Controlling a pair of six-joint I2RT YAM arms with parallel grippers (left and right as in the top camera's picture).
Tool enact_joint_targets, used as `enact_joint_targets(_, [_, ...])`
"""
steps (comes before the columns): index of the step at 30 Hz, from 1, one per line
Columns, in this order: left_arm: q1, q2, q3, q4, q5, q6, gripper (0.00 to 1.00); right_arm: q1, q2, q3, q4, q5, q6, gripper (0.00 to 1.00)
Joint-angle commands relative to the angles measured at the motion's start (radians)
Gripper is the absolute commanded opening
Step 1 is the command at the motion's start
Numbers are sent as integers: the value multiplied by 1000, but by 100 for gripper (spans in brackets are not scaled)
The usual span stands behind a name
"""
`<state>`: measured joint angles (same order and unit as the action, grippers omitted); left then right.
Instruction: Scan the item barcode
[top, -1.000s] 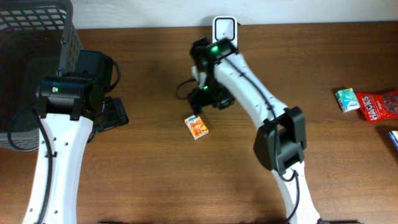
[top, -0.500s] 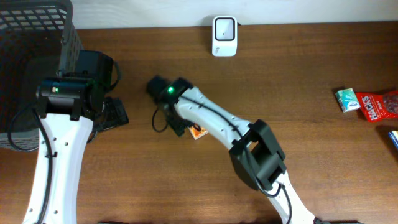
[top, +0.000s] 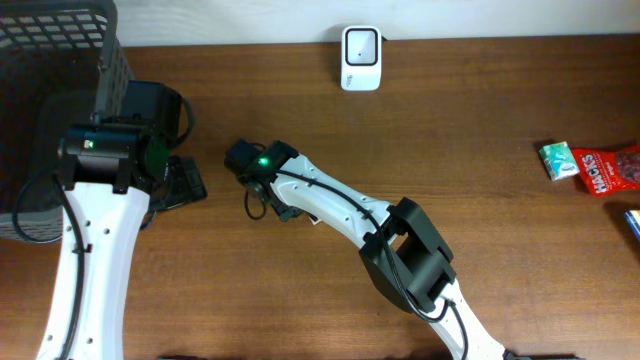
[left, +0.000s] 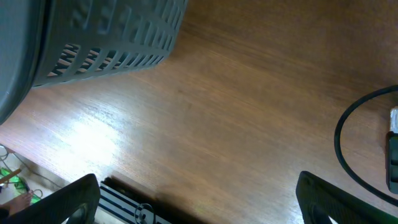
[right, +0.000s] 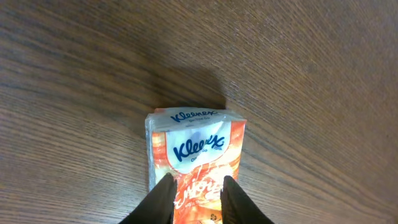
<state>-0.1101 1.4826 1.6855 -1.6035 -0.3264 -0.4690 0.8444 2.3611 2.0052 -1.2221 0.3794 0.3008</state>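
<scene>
- White scanner (top: 361, 45) at the far edge.
- Right arm (top: 330, 205) stretched leftward across the middle.
- Black basket (top: 50, 40) in the far-left corner.
- Red snack packet (top: 610, 170) at the right edge.

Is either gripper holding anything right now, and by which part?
Left gripper: nothing. Right gripper sits on one end of the tissue pack; whether it grips cannot be told.

Tissue pack (right: 198, 146), lower end behind right claw (right: 196, 182)

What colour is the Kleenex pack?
Orange and white pack, blue logo; right wrist view shows it best.
</scene>
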Motion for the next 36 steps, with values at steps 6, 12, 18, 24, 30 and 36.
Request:
enact_joint_targets(6, [2, -20, -2, 2, -10, -12, 99, 1, 4, -23, 2, -58, 32, 25])
enact_joint_targets(12, [2, -20, -2, 2, -10, -12, 99, 0, 4, -67, 26, -74, 50, 23])
enact_joint_targets(18, [2, -20, -2, 2, -10, -12, 99, -18, 3, -11, -23, -173, 49, 4])
enact_joint_targets(24, [2, -20, -2, 2, -10, -12, 99, -140, 2, 163, -172, -534, -71, 4])
enact_joint_targets(30, [2, -20, -2, 2, -10, -12, 99, -372, 4, 158, -221, -1179, -406, 4])
enact_joint_targets(36, [2, -20, -2, 2, -10, -12, 99, -472, 4, 5, -222, -1091, -396, 27])
